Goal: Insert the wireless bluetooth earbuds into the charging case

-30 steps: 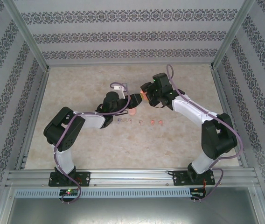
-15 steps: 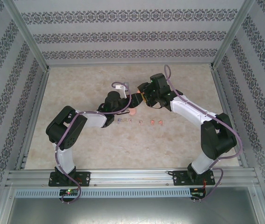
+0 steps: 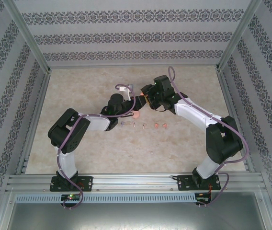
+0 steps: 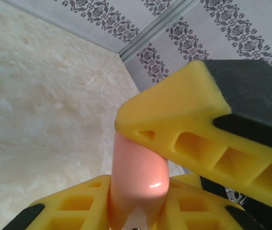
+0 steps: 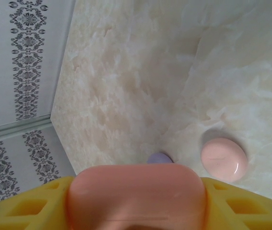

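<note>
Left claw [image 4: 135,203] clamped on pink case [image 4: 138,167]; right claw [image 5: 136,206] grips the same case from 3 o'clock. Earbuds [image 3: 143,125] lie in a row on surface [image 3: 78,91], 6 o'clock of claws.

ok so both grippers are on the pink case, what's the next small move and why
Probably finish closing the left gripper and open the right one to hand the case over to the left. The left gripper and right gripper each pinch the glossy salmon-pink rounded charging case, held above the marble-patterned tabletop; its lid looks closed, and the tiny stemmed earbuds lie in a row on it.
</note>
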Tool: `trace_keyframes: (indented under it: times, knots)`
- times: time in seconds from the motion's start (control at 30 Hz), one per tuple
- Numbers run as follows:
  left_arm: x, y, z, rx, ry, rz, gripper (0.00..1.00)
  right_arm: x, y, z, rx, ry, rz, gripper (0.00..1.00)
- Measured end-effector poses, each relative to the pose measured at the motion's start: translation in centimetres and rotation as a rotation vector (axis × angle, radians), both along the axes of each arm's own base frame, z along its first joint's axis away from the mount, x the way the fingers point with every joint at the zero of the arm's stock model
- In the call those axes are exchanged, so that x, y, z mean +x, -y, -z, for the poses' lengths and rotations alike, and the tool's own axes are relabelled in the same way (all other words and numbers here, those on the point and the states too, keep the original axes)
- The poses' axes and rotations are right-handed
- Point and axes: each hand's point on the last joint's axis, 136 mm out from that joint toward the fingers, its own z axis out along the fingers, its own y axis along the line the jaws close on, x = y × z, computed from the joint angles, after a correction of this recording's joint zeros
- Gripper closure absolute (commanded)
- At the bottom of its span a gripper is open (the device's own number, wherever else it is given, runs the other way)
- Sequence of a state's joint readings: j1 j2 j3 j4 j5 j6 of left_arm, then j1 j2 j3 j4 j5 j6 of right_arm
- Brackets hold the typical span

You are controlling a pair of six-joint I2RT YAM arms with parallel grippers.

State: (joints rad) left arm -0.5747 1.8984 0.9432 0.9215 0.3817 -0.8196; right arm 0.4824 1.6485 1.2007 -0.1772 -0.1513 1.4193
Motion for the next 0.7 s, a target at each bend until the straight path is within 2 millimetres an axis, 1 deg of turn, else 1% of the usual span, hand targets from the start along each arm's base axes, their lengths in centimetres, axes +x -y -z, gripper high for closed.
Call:
trace_keyframes:
  times: [0.1, 0.2, 0.37, 0.47, 0.57, 0.63, 0.7]
  knots:
    - [0.0, 0.0, 0.0, 0.005, 0.005, 0.002, 0.82, 0.0, 0.1, 0.1, -0.004, -0.002, 0.003, 0.47]
    - [0.0, 0.0, 0.1, 0.004, 0.006, 0.002, 0.91, 0.0, 0.1, 0.1, -0.005, -0.002, 0.003, 0.46]
    - [0.0, 0.1, 0.0, 0.003, 0.007, 0.005, 1.00, 0.0, 0.1, 0.1, -0.001, -0.005, 0.007, 0.31]
    - [0.0, 0.1, 0.0, -0.002, 0.001, 0.003, 1.00, 0.3, 0.3, -0.2, 0.011, 0.003, 0.019, 0.27]
    - [0.0, 0.0, -0.2, -0.004, 0.004, 0.002, 1.00, 0.6, 1.3, -1.0, 0.023, 0.017, 0.038, 0.25]
    - [-0.2, 0.0, -0.2, 0.002, -0.003, 0.005, 1.00, 1.0, 3.0, -1.9, 0.022, 0.043, 0.062, 0.24]
    - [-0.5, -0.1, -0.2, 0.017, -0.015, 0.013, 1.00, 1.6, 5.0, -3.3, 0.017, 0.087, 0.085, 0.23]
